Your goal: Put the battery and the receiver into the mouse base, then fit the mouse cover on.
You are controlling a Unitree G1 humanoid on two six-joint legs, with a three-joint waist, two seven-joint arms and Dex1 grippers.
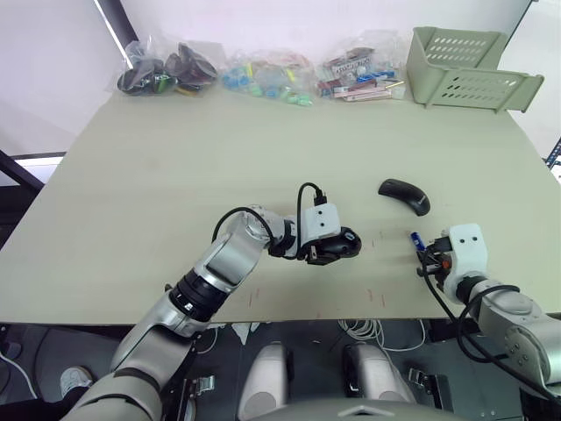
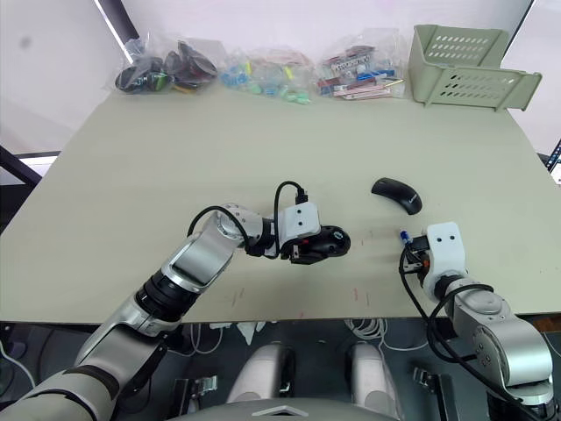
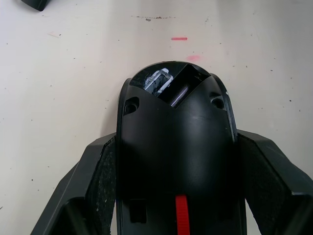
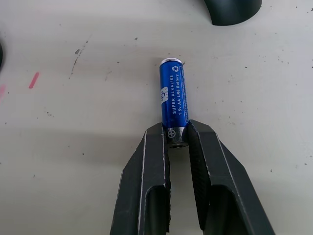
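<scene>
My left gripper (image 1: 326, 247) is shut on the mouse base (image 1: 342, 243), a black oval body, near the table's front middle. In the left wrist view the base (image 3: 173, 142) sits between both fingers (image 3: 98, 186), with its red patch toward the wrist and its open compartment (image 3: 171, 85) at the far end. The blue battery (image 4: 173, 98) lies on the table to the right (image 1: 415, 237), and my right gripper (image 4: 177, 139) is shut on its near end. The glossy black mouse cover (image 1: 404, 195) rests just beyond the battery. The receiver shows silvery in that compartment of the base.
A green perforated crate (image 1: 469, 66) stands at the back right. Clear bags of small items (image 1: 263, 74) line the far edge. Small red marks (image 4: 33, 80) dot the tabletop. The table's front edge (image 1: 289, 317) runs close below both grippers.
</scene>
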